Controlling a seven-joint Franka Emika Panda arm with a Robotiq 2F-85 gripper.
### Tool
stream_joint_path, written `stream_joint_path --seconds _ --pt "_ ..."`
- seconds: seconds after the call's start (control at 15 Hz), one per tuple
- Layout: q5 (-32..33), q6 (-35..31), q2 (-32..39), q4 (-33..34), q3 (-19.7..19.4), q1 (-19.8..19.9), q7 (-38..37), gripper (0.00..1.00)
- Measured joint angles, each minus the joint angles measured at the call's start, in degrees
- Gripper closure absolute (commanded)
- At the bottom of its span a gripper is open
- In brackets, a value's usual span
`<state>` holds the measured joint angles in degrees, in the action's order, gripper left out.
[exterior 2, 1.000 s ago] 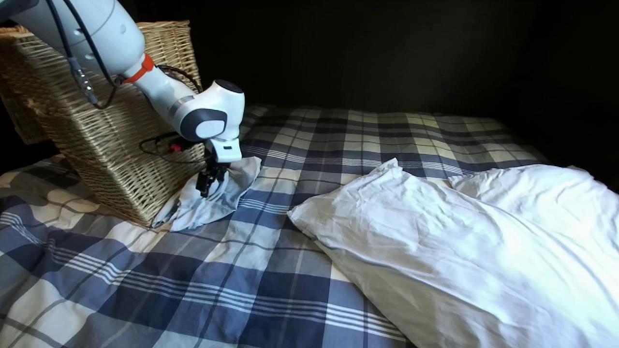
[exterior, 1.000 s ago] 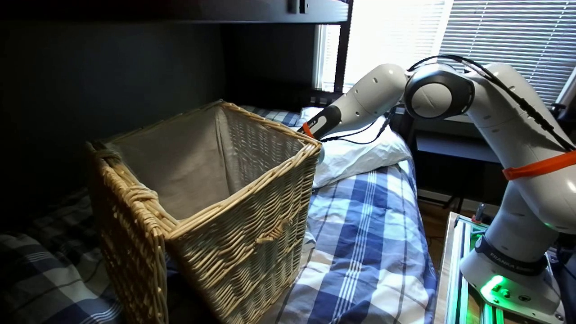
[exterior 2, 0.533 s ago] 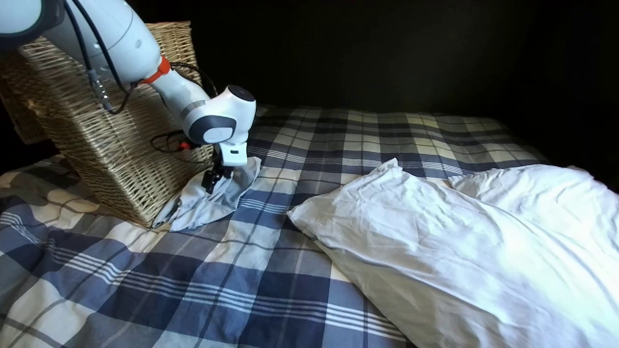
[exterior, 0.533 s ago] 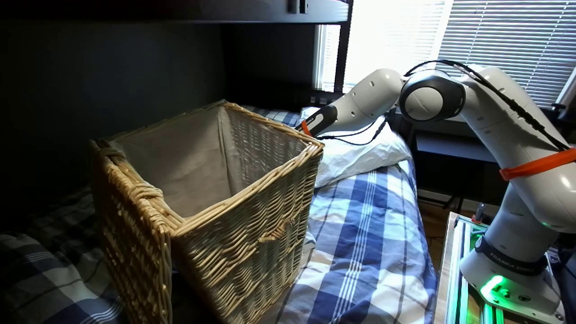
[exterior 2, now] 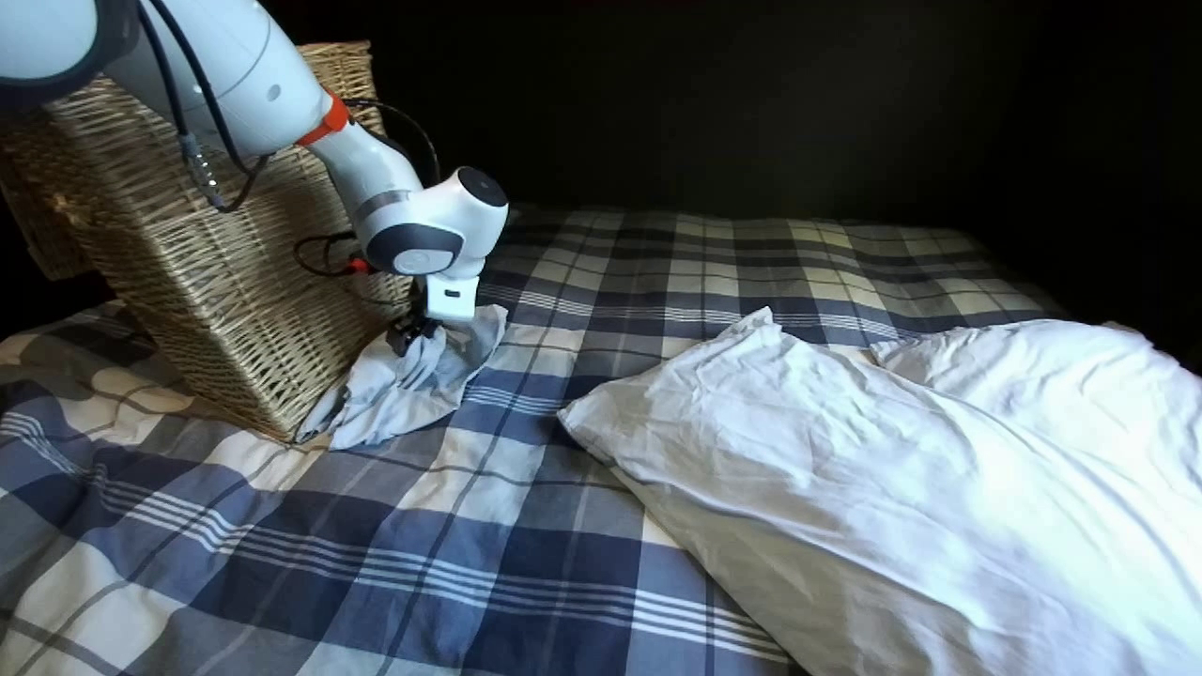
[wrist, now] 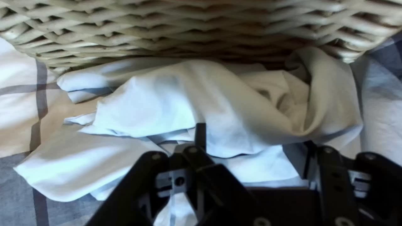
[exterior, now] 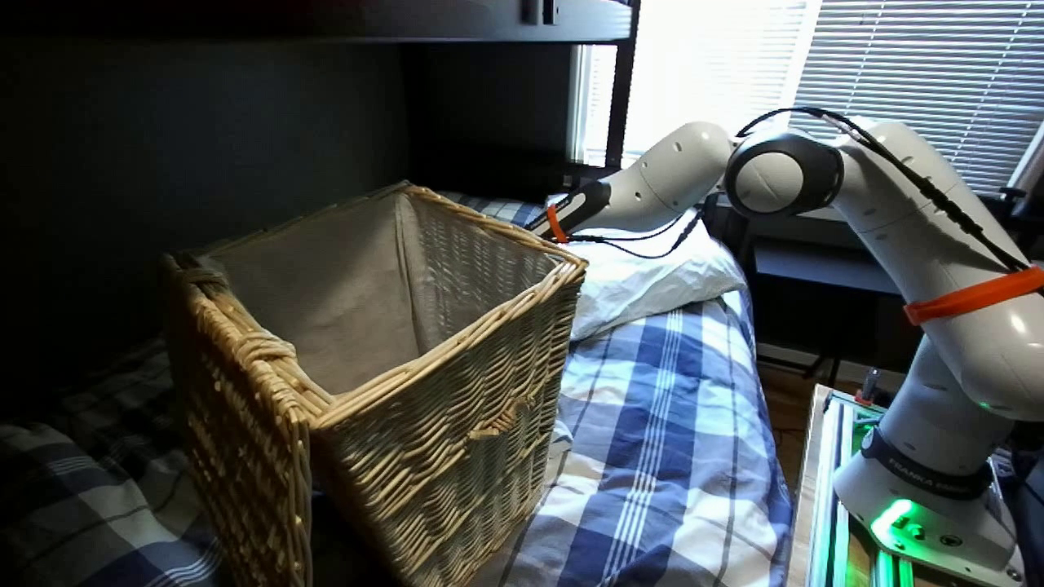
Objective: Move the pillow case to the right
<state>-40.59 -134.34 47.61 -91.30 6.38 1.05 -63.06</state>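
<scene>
"Wrist view first. How does the gripper (wrist: 254, 144) stand?"

"Parted — there's a broad gap between the jaws. The pillow case (wrist: 150, 106) lies crumpled under and ahead of them, with folds showing in that gap. Whether either jaw touches the cloth, I can't tell."

"And past the cloth?"

"The woven side of a wicker basket (wrist: 188, 28), facing the jaws, with the pillow case bunched along its foot. Plaid bedding (wrist: 19, 188) shows off to one side of them."

"Next view?"

"In an exterior view the arm (exterior 2: 441, 211) angles down and the jaws sit low over the pillow case (small and dark there, so their spread is hard to read). The basket stands just beside them; white pillows (exterior 2: 845, 488) lie on the opposite side of the jaws, well apart."

"That leaves?"

"In an exterior view, with a bright window (exterior: 710, 81) well beyond the jaws, the basket is open-topped and pale-lined. The arm passes behind its rim — jaws hidden."
</scene>
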Motion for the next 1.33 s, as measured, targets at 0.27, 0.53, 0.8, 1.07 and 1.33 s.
stream_joint_path --seconds 0.27,0.53,0.8,1.07,1.33 --pt "-4.47 0.00 0.00 -0.02 0.05 0.33 1.71 0.92" --pt "-7.30 0.00 0.00 -0.24 -0.09 0.44 3.56 1.00" --pt "-7.64 0.00 0.00 -0.98 -0.80 0.43 5.78 0.99" --pt "-6.23 -0.98 -0.68 -2.45 -3.52 0.11 11.05 0.99" --pt "-2.13 -5.61 -2.36 -4.53 -7.80 0.12 16.97 0.99"
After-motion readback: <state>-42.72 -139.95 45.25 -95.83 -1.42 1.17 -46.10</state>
